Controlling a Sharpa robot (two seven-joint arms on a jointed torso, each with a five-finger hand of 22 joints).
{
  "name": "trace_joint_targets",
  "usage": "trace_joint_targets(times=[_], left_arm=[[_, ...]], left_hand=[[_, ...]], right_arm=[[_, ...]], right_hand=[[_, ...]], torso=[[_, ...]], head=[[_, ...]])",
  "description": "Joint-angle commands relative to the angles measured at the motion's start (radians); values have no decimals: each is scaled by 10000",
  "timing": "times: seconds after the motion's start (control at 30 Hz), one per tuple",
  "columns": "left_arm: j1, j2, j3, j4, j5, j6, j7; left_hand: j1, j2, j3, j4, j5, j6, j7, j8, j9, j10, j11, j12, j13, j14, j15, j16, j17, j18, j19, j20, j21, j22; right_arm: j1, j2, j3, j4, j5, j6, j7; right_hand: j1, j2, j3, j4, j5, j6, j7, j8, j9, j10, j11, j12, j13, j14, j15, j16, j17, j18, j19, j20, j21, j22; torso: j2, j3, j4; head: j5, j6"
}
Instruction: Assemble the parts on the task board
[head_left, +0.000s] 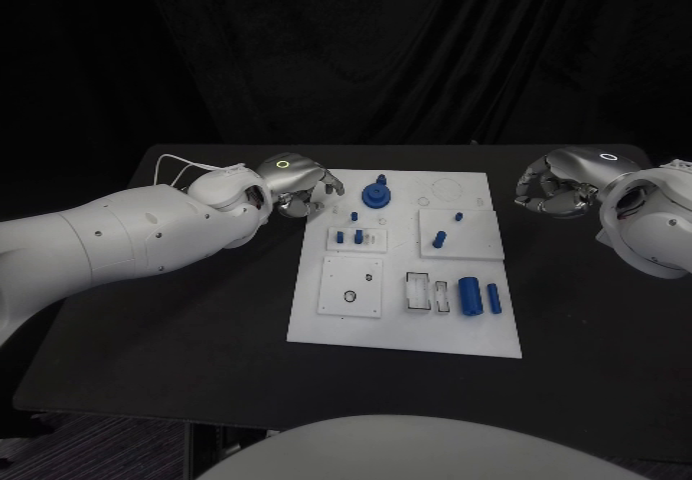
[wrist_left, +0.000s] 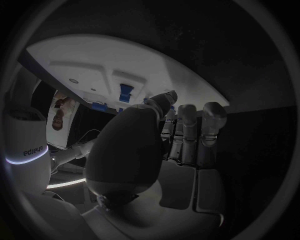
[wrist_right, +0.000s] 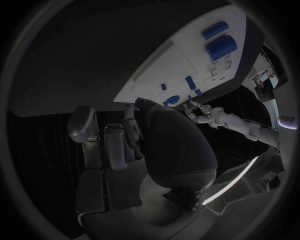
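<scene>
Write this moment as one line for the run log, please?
left hand: empty, at task board far-left corner | right hand: empty, fingers curled, right of board | blue parts: lying on board

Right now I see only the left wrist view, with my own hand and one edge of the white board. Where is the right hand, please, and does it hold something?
Observer: In the head view the right hand is beside the far right corner of the task board, over the black table, not over the board. Its fingers look curled in, and I see nothing in them.
Operator: Thank you. Which part lies nearest to my left hand?
Observer: The left hand is at the board's far left corner. The round blue part stands nearest to it, apart from the fingers.
</scene>
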Motion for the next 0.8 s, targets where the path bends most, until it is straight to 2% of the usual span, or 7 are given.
trace_joint_targets(times=[0.03, 0.17, 0.23, 0.33, 0.4, 0.53, 0.8], left_arm=[[-14, -378, 7, 231, 1446, -2139, 1018], [-13, -962, 5, 649, 4010, -2395, 2624], [-12, -1237, 4, 877, 5293, -2152, 3389], [-13, -1630, 3, 1210, 7449, -1141, 4478], [-13, -1766, 2, 1336, 8549, -444, 4881], [-22, -1951, 1, 1579, 11018, 1282, 5489], [-251, -2246, 0, 2276, 13432, 3246, 5999]], left_hand=[[1, 5, 133, 293, 157, 325, 112, 94, -108, -457, -17, 6, -78, -1517, 187, -1703, -995, 297, -2428, 108, -2462, 229], [-496, 186, 106, 886, 1081, 562, 927, 31, -339, -1032, 144, -256, -533, -3402, 814, -3316, -1764, -94, -4327, 336, -3478, 131], [-781, 366, -220, 1240, 1373, 369, 887, -37, -639, -1543, 125, -554, -1007, -4394, 1241, -4295, -2420, -347, -5468, 454, -4430, -233], [-1084, 535, -1066, 2079, 1451, -626, 754, 51, -1451, -3351, -81, -1593, -2441, -6817, 750, -7201, -4286, -283, -7870, 176, -7122, -2004], [-1315, 744, -1696, 2307, 1523, -2324, 539, -72, -2268, -4893, -450, -2542, -3610, -8647, 510, -9715, -5850, -63, -8904, 118, -8388, -3244], [-1669, 1368, -3289, 2346, 1716, -4441, 191, -296, -3378, -6141, -806, -3405, -4726, -9381, 620, -10762, -6594, 88, -10260, 344, -9021, -8051], [-1862, 2372, -5297, 2362, 1739, -4833, -236, -341, -3864, -6667, -1007, -3799, -5092, -9450, 652, -10811, -6639, 272, -10556, 548, -9082, -9983]], right_arm=[[22, -26, 9, 104, -27, -441, 89], [152, 42, 10, 176, -27, -433, 170], [227, 104, 10, 204, -53, -399, 213], [310, 248, 10, 232, -328, -363, 286], [330, 351, 10, 208, -485, -339, 346], [323, 628, 10, 57, -698, -141, 562], [28, 1030, 11, -160, -1007, -38, 1135]], right_hand=[[120, -106, 158, -3, 56, 79, 49, 5, -10, -1802, 18, -1798, -1262, -17, -89, -392, 832, 122, 75, -17, -78, 1296], [313, -342, 414, -71, 49, 99, 93, 48, 8, -3801, 108, -4589, -3625, -35, -35, -541, 610, 122, 116, 21, -183, 1300], [445, -451, 523, -145, 46, 109, 125, 69, 15, -3917, 172, -5177, -4129, -56, 14, -581, 535, 122, 118, 57, -233, 1302], [541, -558, 596, -215, 40, 121, 148, 90, 16, -3984, 273, -5831, -4752, -100, 98, -628, 441, 129, 91, 128, -327, 1295], [646, -622, 693, -279, 41, 38, 170, 10, -42, -4139, 367, -6452, -5297, -151, 217, -679, 350, 137, 64, 188, -395, 1286], [703, -954, 1046, -227, 59, -456, 288, -1037, -825, -4608, 835, -8182, -6789, -267, 529, -795, 122, 131, 24, 440, -501, 1274], [678, -1013, 582, -255, 33, -254, 320, -2149, -2320, -4495, 1106, -9966, -8901, -335, 703, -774, -91, 156, 58, 700, -497, 1281]], torso=[[-1, 0, 4], [13, -1, -17], [10, -11, -21], [2, -21, -11], [1, -23, -13], [3, -46, 5], [-6, -54, 45]], head=[[18, -2], [-1, -2], [-18, -2], [-47, -2], [-71, -2], [-183, -2], [-500, -2]])
